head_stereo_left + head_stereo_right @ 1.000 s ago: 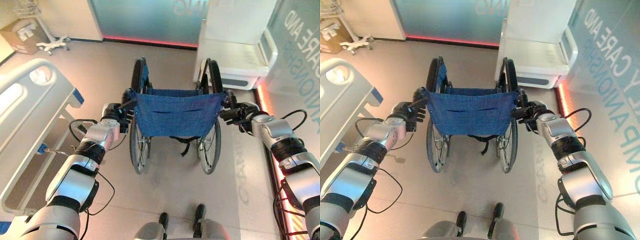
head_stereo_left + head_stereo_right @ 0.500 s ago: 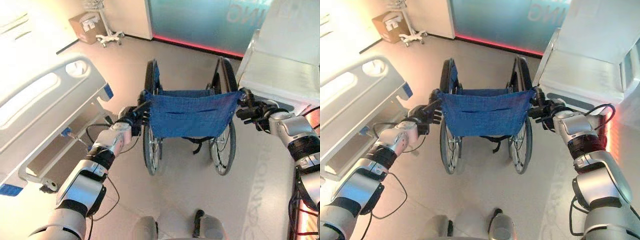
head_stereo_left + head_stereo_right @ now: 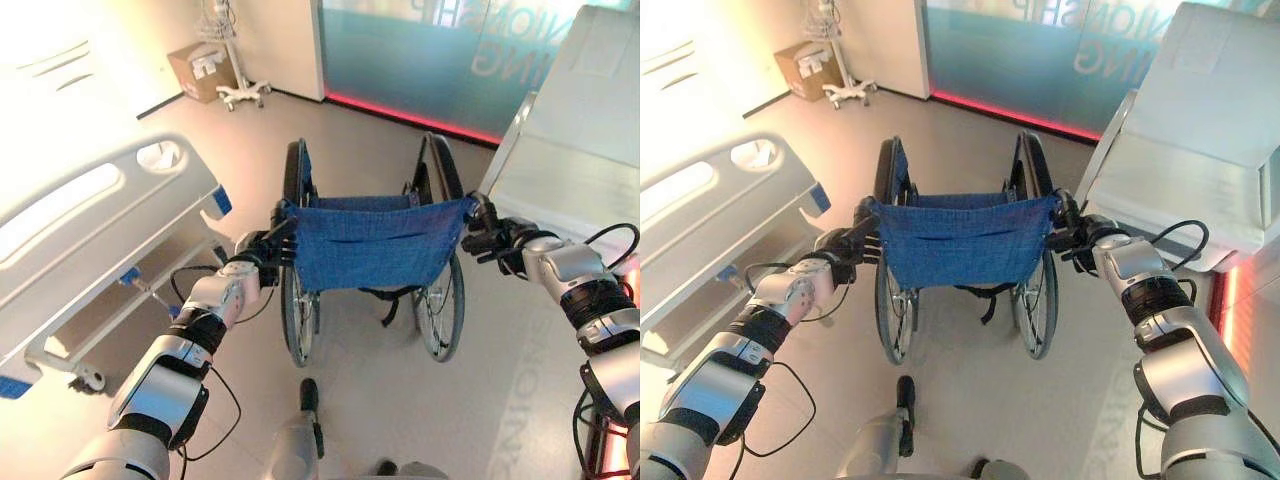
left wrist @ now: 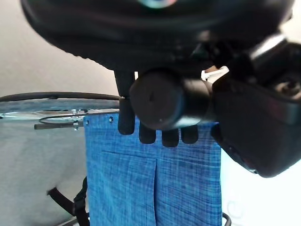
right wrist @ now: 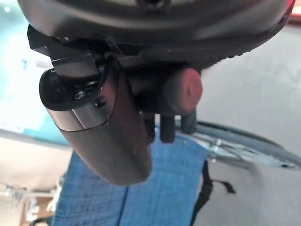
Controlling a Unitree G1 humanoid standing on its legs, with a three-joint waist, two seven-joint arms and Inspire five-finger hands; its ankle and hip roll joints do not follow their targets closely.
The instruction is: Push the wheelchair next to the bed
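Note:
The wheelchair [image 3: 372, 245] stands just ahead of me, its blue fabric back facing me and its large wheels [image 3: 294, 300] on the floor. My left hand [image 3: 262, 253] is curled round the left push handle [image 4: 162, 99]. My right hand [image 3: 495, 240] is curled round the right push handle [image 5: 181, 92]. The bed [image 3: 90, 215], white with a rail and a blue corner bumper, runs along the left, a short gap from the wheelchair's left wheel.
A white cabinet-like unit [image 3: 565, 150] stands close on the right of the wheelchair. A cardboard box [image 3: 197, 70] and a wheeled stand [image 3: 235, 90] sit by the far wall. A glass partition with a red floor strip [image 3: 410, 105] closes the back.
The whole view has swung as I walk. The wheelchair has rolled forward and turned slightly, now sitting alongside the bed's foot end. Both hands keep their hold on the handles.

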